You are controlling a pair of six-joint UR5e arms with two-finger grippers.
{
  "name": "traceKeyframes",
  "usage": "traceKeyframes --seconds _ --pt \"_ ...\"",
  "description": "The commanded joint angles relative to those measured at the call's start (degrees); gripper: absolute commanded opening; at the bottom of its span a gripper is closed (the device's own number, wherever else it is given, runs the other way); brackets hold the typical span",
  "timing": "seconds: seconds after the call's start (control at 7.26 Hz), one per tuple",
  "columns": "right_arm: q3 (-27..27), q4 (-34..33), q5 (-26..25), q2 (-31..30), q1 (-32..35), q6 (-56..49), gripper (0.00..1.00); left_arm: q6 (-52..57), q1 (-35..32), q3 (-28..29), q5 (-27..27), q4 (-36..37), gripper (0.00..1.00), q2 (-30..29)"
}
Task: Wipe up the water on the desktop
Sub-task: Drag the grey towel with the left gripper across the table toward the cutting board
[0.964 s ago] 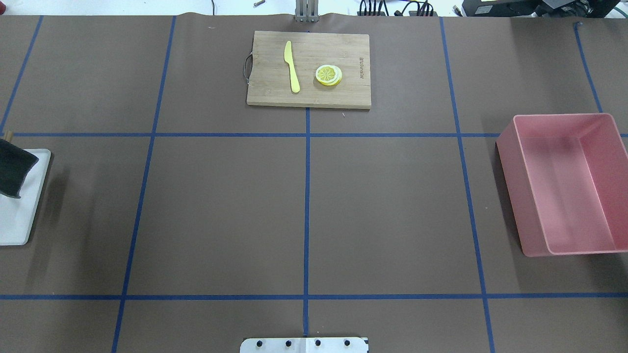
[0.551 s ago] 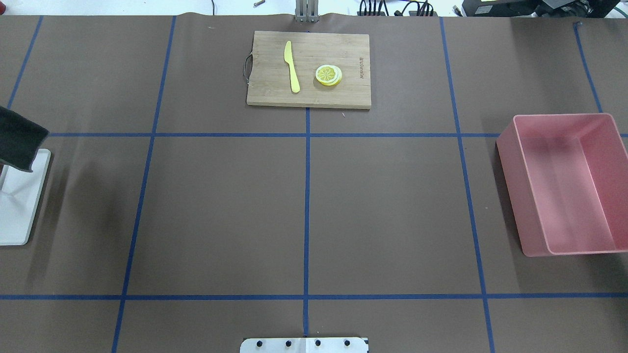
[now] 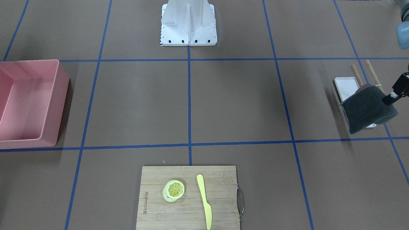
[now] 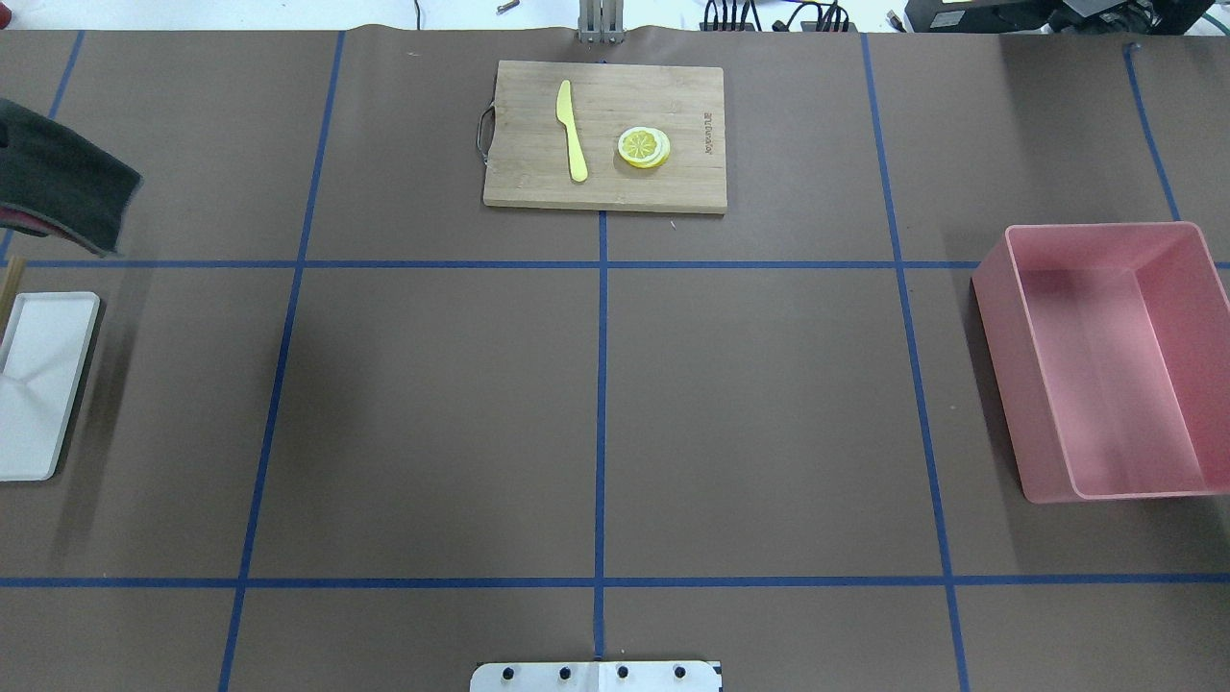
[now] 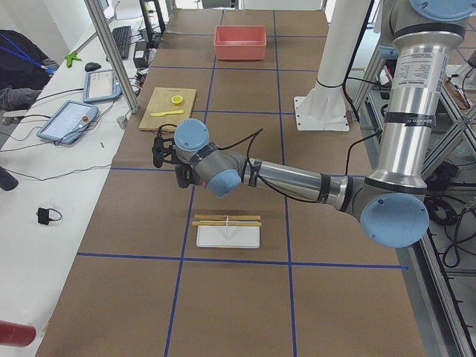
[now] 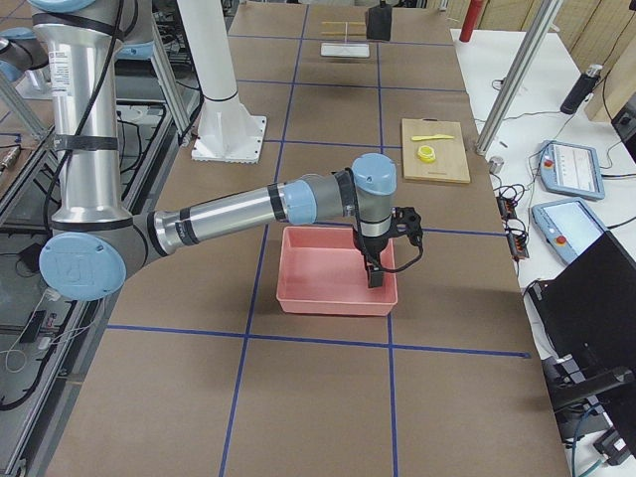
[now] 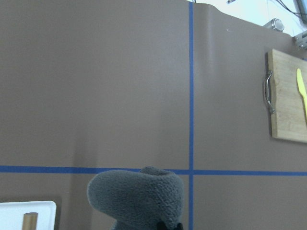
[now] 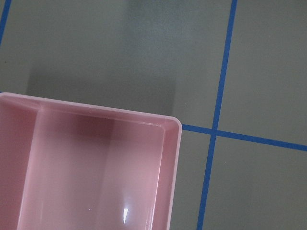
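The brown tabletop [image 4: 432, 413] spreads across every view, crossed by thin blue tape lines in a grid. No wet patch can be made out on it.

The left arm [image 5: 290, 178] reaches out high over the tabletop's left end. Its jaws are pinching a dark grey cloth [image 3: 367, 110], which hangs in the air, off the surface, casting a soft shadow beside it.

The right arm [image 6: 229, 214] stretches to the opposite end, its wrist above the pink bin [image 4: 1020, 384]. Whether its jaws are spread or pressed together I cannot tell – only the side view shows them.

The bin sits at the robot's right. A bamboo cutting board [image 4: 673, 96] lies at the far edge, on the centre line.

A white tray [image 4: 38, 404] lies at the left end, near the cloth. Two wooden sticks [image 5: 227, 220] lie along its long edge.

On the board rest a yellow knife [image 4: 573, 130] and a small stack of lemon slices [image 4: 643, 147] – side by side, apart.
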Motion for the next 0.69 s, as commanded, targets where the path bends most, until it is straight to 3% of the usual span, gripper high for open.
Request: traceKeyframes --seconds 0.0,0.28,0.55 --pt "0.6 0.1 0.1 2.7 -0.4 0.6 1.0 -11.0 5.0 -3.2 4.0 -0.1 0.0 -2.8" --pt "0.7 0.5 0.6 6.3 -2.8 2.9 1.0 -25.7 16.0 -5.6 14.3 -0.1 0.0 -7.6" --pt "-0.3 16.4 -0.2 6.0 -9.3 22.7 1.0 -35.8 25.0 -5.7 24.3 0.1 0.0 -12.7"
